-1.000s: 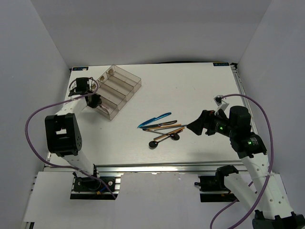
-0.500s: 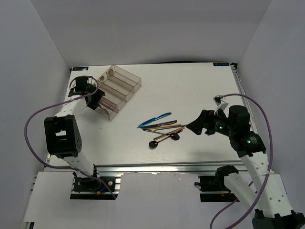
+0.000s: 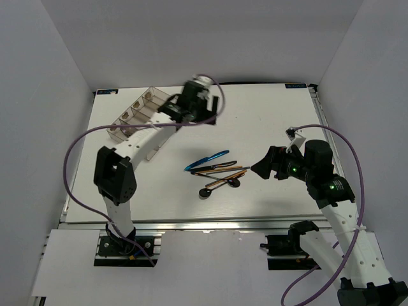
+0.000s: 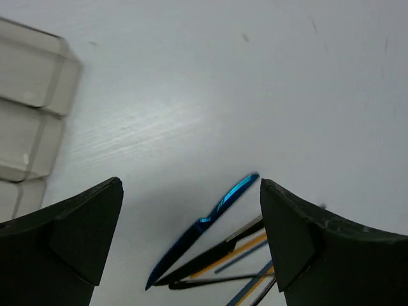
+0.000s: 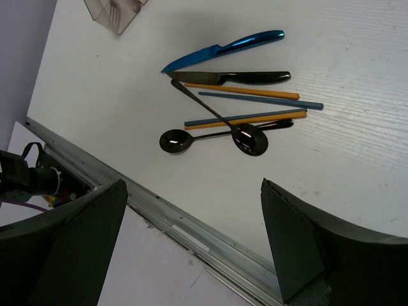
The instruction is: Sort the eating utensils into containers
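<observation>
Left gripper (image 3: 204, 115) with fingers (image 4: 83, 223) spread wide and nothing between them, raised over the desk (image 3: 274, 108) near the middle of its far edge.

To its left, at the far left corner of the desk, clear tray (image 3: 131, 109) with long narrow compartments, lying at a slant, right end hidden behind the left arm. Contents too unclear to tell.

Right of the tray and well apart from it, toward the middle of the desk, loose pile of utensils:
- blue knife (image 5: 220, 50) on the far side of the pile
- black knife (image 5: 236, 77) just beside it
- thin orange chopsticks (image 5: 242, 90) and grey-blue chopsticks (image 5: 261, 101) lying close together, nearly parallel
- two black spoons (image 5: 175, 141) on the near side, one handle crossing the chopsticks, both bowls toward the near edge

Further right, right gripper (image 3: 258, 169) near the right end of the pile, touching no piece as far as can be seen. Fingers (image 5: 306, 242) also wide apart and empty.
</observation>
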### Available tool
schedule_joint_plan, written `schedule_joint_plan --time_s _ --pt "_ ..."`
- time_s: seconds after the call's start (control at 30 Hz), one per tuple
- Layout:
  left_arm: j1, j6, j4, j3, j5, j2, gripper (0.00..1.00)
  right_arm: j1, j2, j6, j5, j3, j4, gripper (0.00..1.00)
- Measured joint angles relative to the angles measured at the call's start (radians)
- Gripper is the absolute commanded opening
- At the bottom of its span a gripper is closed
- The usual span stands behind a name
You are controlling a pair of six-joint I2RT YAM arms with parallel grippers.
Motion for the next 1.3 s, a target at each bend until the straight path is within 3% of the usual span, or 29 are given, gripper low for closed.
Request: schedule_joint_plan --time_s 0.13,0.23,0.3,0.57,0.8,0.87,1.3 --pt "-0.223 0.230 -0.063 0.006 -0.014 0.078 0.94 0.000 -0.012 -0.017 0.023 0.010 -0.030 0.89" --pt "-0.298 0.346 -0.101 0.006 0.034 0.137 0.92 0.000 -0.025 -0.023 0.026 0.014 -0.045 0.89" --pt "-0.304 0.404 -0.144 0.029 0.062 0.172 0.86 0.000 -0.029 -0.026 0.027 0.017 -0.055 0.89" --pt "-0.254 0.523 -0.289 0.308 0.077 0.436 0.78 0.000 -0.040 -0.044 0.029 0.019 -0.098 0.89" --pt "-0.254 0.556 -0.365 0.317 0.087 0.514 0.69 0.000 -0.045 -0.054 0.029 0.034 -0.122 0.89" --pt "-0.255 0.561 -0.381 0.328 0.097 0.529 0.60 0.000 -0.046 -0.060 0.029 0.037 -0.126 0.89" --pt "-0.255 0.569 -0.418 0.385 0.140 0.576 0.57 0.000 -0.052 -0.067 0.028 0.039 -0.140 0.89"
